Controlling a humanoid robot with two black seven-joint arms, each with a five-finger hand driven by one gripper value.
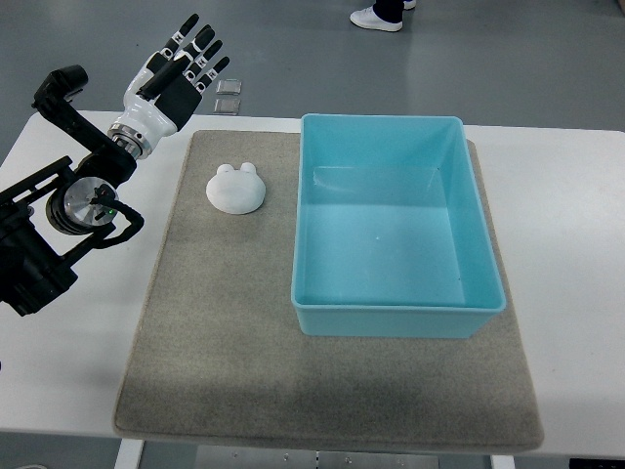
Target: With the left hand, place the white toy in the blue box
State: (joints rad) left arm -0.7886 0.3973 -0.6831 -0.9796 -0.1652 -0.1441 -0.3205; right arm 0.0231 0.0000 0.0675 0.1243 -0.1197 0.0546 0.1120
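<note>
you have a white table (566, 195) that fills most of the view from left to right, with grey floor (410, 68) beyond its far edge. a grey felt mat (225, 332) lies flat on the table and covers its middle, leaving bare white strips on both sides. on the mat stands a blue box (391, 318), open at the top, on the right half. a white toy (235, 187) lies on the mat just left of the box, apart from it.
</note>
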